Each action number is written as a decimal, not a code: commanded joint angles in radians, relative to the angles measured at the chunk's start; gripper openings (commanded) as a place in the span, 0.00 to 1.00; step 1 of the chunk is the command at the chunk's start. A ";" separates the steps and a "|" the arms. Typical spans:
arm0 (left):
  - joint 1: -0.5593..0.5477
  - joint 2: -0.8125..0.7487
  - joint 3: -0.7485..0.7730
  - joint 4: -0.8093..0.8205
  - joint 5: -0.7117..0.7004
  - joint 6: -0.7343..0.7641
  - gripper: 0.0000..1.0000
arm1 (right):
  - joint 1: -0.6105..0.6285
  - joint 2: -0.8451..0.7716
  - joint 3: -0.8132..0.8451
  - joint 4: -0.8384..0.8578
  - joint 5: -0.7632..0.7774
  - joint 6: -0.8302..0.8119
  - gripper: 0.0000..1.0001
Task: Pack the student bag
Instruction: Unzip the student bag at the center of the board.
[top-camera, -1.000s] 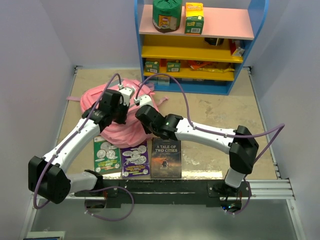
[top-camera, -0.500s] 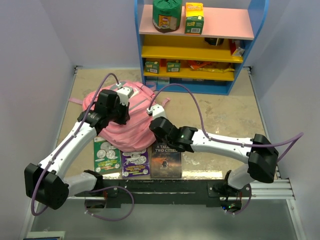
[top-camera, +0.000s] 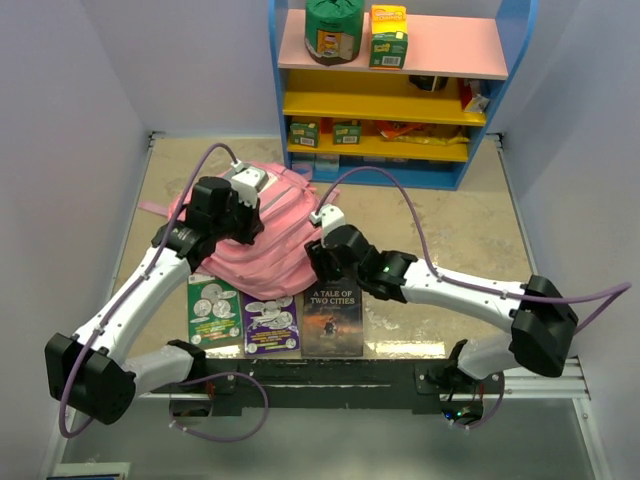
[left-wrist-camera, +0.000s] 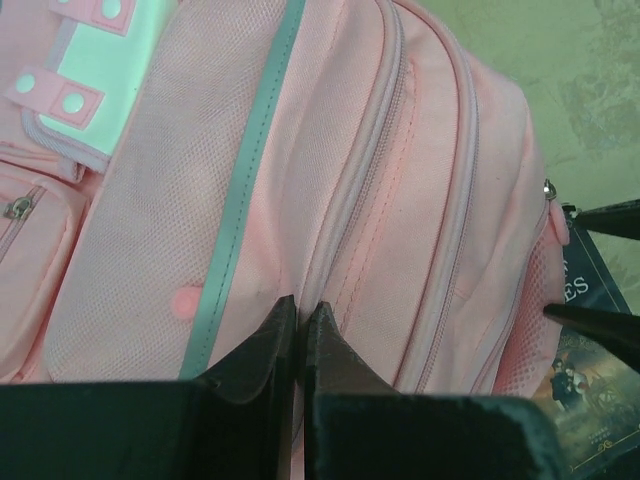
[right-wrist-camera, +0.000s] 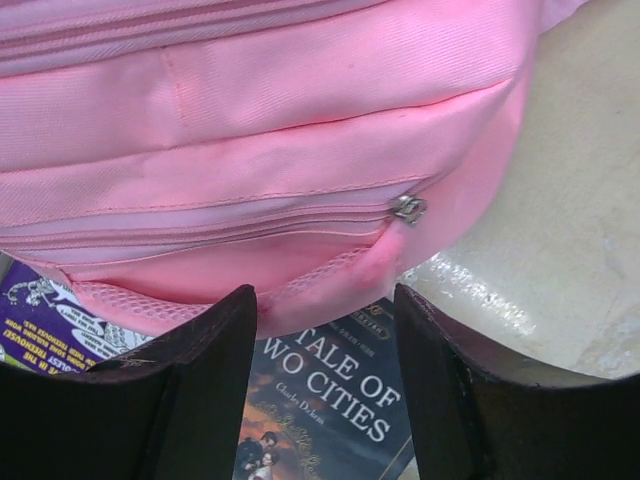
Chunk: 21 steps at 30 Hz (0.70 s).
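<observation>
Lying on the table (top-camera: 440, 230): we find the student bag (top-camera: 265, 255), a soft pink backpack, left of centre and in front of the shelf unit (top-camera: 400, 90), between the two wrists.
Bag, near edge: it overlaps the top edges of the purple booklet (top-camera: 271, 322) and the novel (top-camera: 332, 318); we read "A Tale of Two Cities" on the novel's cover.
Bag, markings: the left wrist view shows a grey-green stripe (left-wrist-camera: 245, 180) running along one panel, and a pale patch (left-wrist-camera: 100, 70) with pink tabs at the upper left.
Left gripper (left-wrist-camera: 298, 305): we find the fingers drawn together to a thin slit on top of the bag, beside a zip seam; a ridge of pink fabric sits pinched between the tips.
Right gripper (right-wrist-camera: 325, 310): we find the fingers well apart and holding nothing. They straddle the bag's lower right edge, where pink mesh shows, with the novel's title beneath the gap.
Zip pull (right-wrist-camera: 408, 208): a metal tab at the end of a closed zip, just above the right-hand finger; nothing touches it.
Books: the green booklet (top-camera: 213, 310), the purple booklet and the novel lie flat in a row, side by side, along the table's near edge.
Shelf contents: boxes and packets stand on its tiers; we cannot read their labels.
</observation>
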<state>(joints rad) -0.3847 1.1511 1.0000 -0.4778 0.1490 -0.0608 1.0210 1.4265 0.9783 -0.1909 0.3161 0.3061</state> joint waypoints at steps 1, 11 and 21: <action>0.004 -0.057 0.045 0.212 0.023 0.056 0.00 | -0.051 -0.105 -0.035 0.106 -0.038 -0.100 0.58; 0.006 -0.083 0.104 0.070 0.040 0.230 0.00 | -0.127 -0.238 -0.187 0.301 -0.063 -0.236 0.19; 0.007 -0.085 0.140 -0.010 0.020 0.297 0.00 | -0.211 -0.201 -0.254 0.476 -0.380 -0.295 0.80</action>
<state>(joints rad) -0.3817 1.1099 1.0439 -0.5709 0.1486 0.1707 0.8413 1.2057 0.7464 0.1432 0.0772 0.0566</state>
